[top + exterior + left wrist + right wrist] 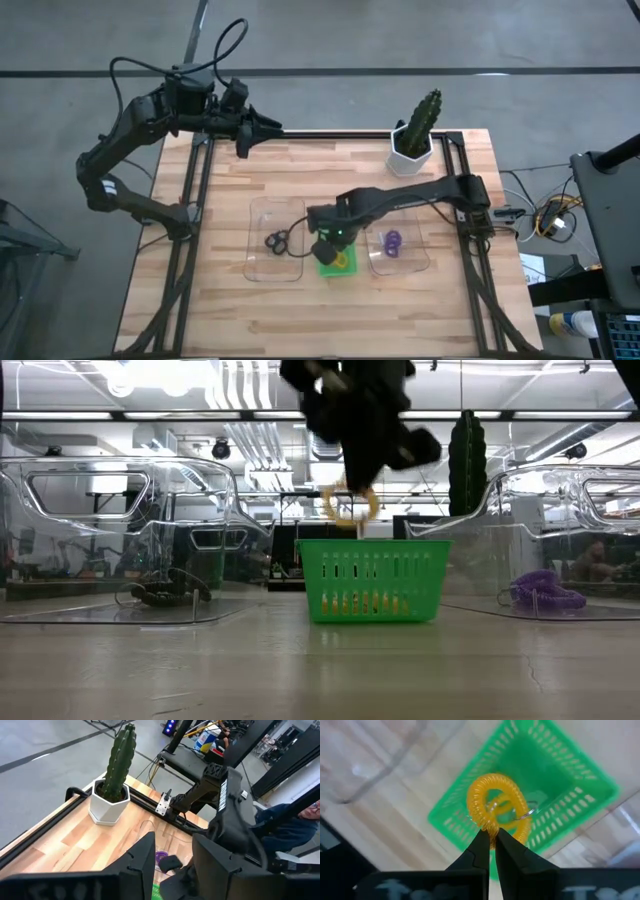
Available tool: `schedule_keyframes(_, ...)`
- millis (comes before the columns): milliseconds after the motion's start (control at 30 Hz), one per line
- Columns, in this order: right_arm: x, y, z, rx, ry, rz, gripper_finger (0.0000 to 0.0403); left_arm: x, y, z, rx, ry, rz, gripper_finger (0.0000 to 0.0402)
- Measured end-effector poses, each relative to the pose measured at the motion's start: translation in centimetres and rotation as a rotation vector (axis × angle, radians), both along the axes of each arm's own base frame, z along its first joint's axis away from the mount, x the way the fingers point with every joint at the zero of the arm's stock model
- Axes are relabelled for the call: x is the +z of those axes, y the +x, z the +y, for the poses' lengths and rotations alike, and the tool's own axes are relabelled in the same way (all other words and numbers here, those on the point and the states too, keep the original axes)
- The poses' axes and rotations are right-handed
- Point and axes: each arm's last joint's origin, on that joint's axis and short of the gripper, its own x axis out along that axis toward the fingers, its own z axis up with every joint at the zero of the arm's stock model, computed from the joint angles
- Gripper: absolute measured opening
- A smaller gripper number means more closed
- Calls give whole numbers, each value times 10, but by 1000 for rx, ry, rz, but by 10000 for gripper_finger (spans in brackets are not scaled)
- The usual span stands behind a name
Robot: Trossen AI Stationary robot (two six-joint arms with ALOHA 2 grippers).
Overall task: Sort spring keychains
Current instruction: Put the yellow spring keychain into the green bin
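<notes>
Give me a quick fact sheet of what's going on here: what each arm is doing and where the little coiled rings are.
right gripper: shut on an orange keychain, held above the green basket
left gripper: open, waiting off at the table's far left edge, holding nothing
left clear tray: dark keychains inside
right clear tray: purple keychains inside
green basket contents: more orange shows through its slats
cactus pot: far right of the table, apart from the trays

The basket (338,264) sits between two trays (275,240) (398,249), with the potted cactus (416,135) behind.
</notes>
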Motion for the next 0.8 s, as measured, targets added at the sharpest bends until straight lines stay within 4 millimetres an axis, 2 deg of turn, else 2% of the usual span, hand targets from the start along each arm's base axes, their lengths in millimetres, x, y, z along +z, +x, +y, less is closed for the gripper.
schedule_keyframes(200,-45,-7,-3,-46,22,52,11,0,0,0,9,-33,-3,122)
schedule_keyframes(367,-52,-6,-2,-47,36,31,57,0,0,0,12,-42,-3,122)
schedule_keyframes(533,-34,1,0,-9,46,-46,127,0,0,0,12,-42,-3,122)
schedule_keyframes(667,5,5,0,47,30,-175,165,0,0,0,4,-12,1,122)
schedule_keyframes(800,38,1,-1,41,14,-239,176,-1,0,0,8,-32,9,122)
